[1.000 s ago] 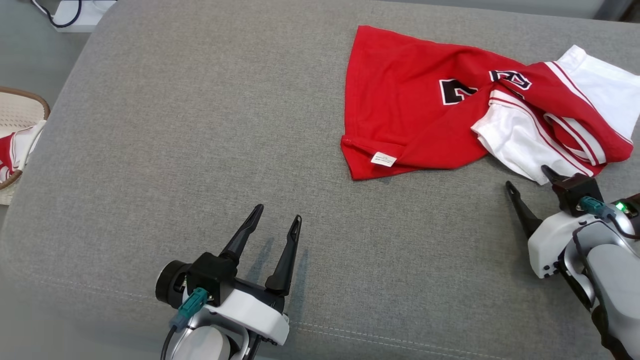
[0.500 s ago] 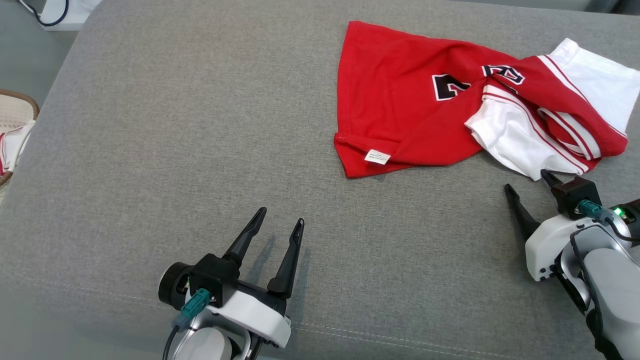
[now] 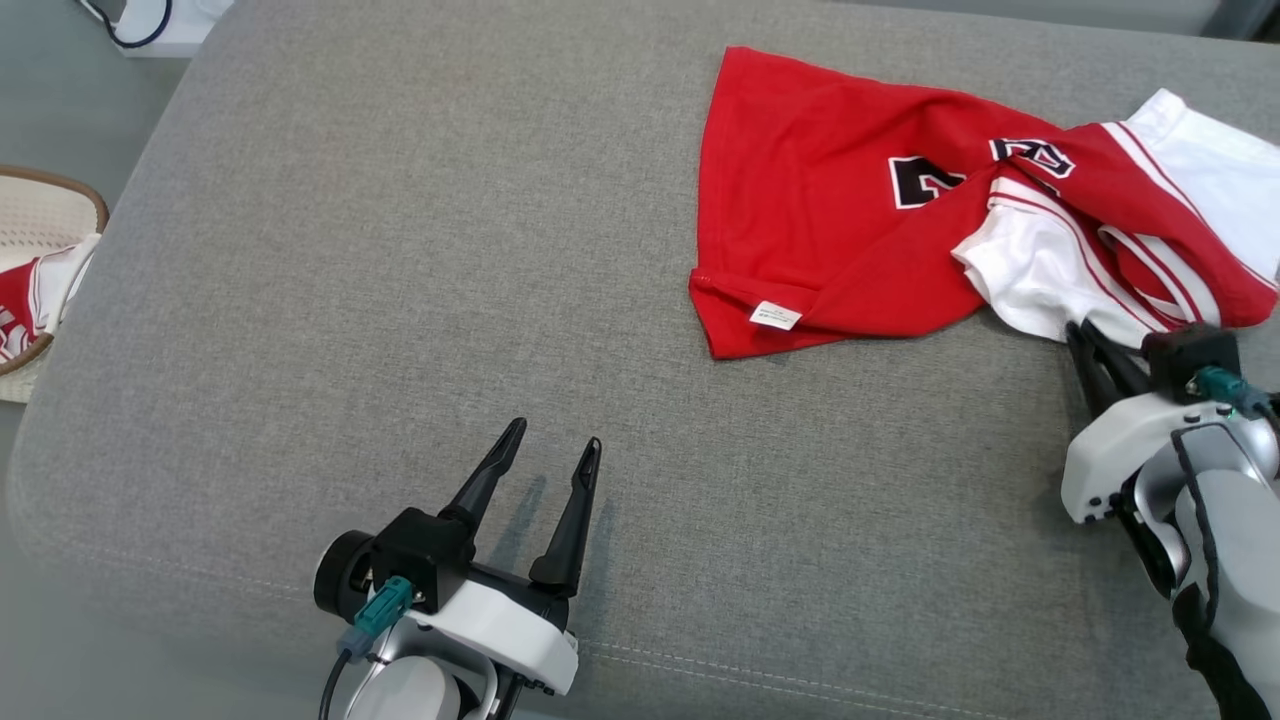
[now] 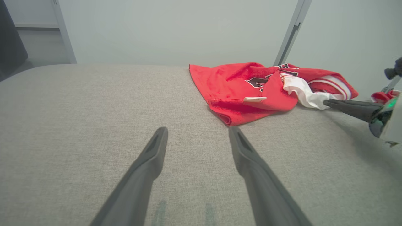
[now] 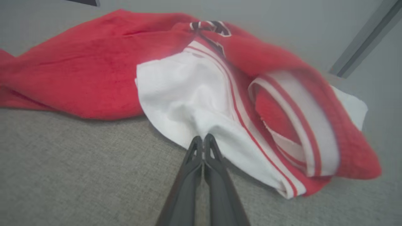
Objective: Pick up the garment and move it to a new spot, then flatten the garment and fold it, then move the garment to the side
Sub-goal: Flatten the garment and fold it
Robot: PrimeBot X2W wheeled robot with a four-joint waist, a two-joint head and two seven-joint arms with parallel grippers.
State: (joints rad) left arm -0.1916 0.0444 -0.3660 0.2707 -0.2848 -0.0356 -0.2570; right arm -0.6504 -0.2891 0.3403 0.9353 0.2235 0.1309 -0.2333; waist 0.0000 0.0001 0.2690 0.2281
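The garment (image 3: 830,200) is a red jersey with white sleeves and black numerals, lying crumpled at the far right of the grey cushion (image 3: 400,250). My right gripper (image 3: 1080,335) is shut on the near edge of its white sleeve. In the right wrist view the fingertips (image 5: 204,139) pinch the puckered white cloth of the garment (image 5: 94,69). My left gripper (image 3: 550,450) stands open over bare cushion near the front edge, well left of the jersey. The left wrist view has the garment (image 4: 232,84) ahead of the left gripper (image 4: 198,135), with the right gripper (image 4: 326,102) at the sleeve.
A wicker basket (image 3: 50,200) holding red and white cloth (image 3: 20,300) stands off the cushion's left side. A white box with a cable (image 3: 150,20) lies on the floor at the far left. A stitched seam (image 3: 800,685) runs along the cushion's front edge.
My right gripper has gone from open to shut, moving forward onto the white sleeve's edge. The left gripper has stayed put. The camera has shifted slightly.
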